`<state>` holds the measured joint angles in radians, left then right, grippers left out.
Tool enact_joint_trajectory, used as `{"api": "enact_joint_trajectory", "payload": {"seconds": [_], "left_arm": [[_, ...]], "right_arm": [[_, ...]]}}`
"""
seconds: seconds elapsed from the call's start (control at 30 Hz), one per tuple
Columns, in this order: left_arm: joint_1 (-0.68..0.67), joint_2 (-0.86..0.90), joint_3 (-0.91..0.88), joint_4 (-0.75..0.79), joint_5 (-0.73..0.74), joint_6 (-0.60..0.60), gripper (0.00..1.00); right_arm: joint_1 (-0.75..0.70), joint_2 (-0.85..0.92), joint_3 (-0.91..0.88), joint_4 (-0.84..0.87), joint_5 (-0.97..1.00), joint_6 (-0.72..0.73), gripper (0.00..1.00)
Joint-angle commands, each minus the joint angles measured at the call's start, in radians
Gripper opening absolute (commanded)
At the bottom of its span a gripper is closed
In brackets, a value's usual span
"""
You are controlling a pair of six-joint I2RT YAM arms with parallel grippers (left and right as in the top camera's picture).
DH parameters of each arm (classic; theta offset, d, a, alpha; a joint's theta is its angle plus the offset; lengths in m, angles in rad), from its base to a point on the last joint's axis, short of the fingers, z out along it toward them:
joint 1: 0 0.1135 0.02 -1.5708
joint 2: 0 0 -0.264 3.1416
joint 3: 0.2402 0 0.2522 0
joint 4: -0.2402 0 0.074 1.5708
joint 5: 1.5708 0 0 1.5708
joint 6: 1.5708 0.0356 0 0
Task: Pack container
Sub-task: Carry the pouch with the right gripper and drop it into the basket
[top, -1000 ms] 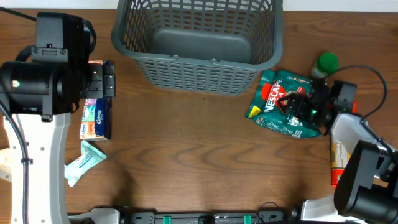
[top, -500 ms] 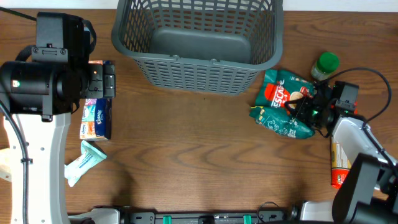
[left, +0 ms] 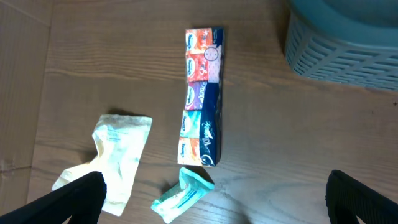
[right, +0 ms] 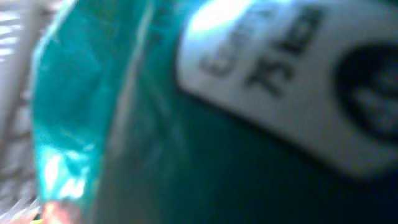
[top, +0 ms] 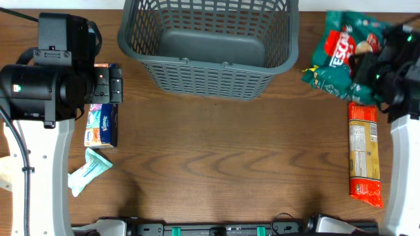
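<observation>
Right pincer [top: 365,67] seemingly clamps green pouch [top: 336,47] aloft beside the container [top: 209,80].

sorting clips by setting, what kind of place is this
Probably a robot lab or test bench, not a home: a left arm and right arm flank a wood-grain table, with a grey basket, a tissue pack and a green coffee pouch as packing props.

Container [top: 203,82]: dark grey, slotted lattice sides.
Pouch [top: 333,60]: green, red-and-white label.
Packet [top: 364,157]: orange-red.
Tissue pack [left: 202,96]: orange, purple and teal blocks, navy side.
Table [top: 223,164]: brown wood grain.
</observation>
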<state>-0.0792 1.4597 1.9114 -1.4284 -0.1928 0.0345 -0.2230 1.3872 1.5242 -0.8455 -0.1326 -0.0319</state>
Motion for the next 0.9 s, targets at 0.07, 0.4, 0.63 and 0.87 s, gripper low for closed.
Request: {"api": "enact_joint_trajectory", "payload": {"seconds": [0.07,0.4,0.63,0.87], "left_arm": [[0.006,0.005,0.003,0.001,0.007,0.006,0.99],[0.006,0.005,0.003,0.000,0.044,0.006,0.99],[0.006,0.005,0.003,0.001,0.052,0.006,0.99],[0.006,0.005,0.003,0.000,0.055,-0.002,0.99]], "right_arm": [[0.153,-0.026,0.218,0.035,0.029,-0.358,0.01],[0.395,0.071,0.243,0.311,0.008,-0.715,0.01],[0.458,0.326,0.243,0.292,-0.141,-0.748,0.01],[0.513,0.576,0.243,0.215,-0.178,-0.748,0.01]]}}
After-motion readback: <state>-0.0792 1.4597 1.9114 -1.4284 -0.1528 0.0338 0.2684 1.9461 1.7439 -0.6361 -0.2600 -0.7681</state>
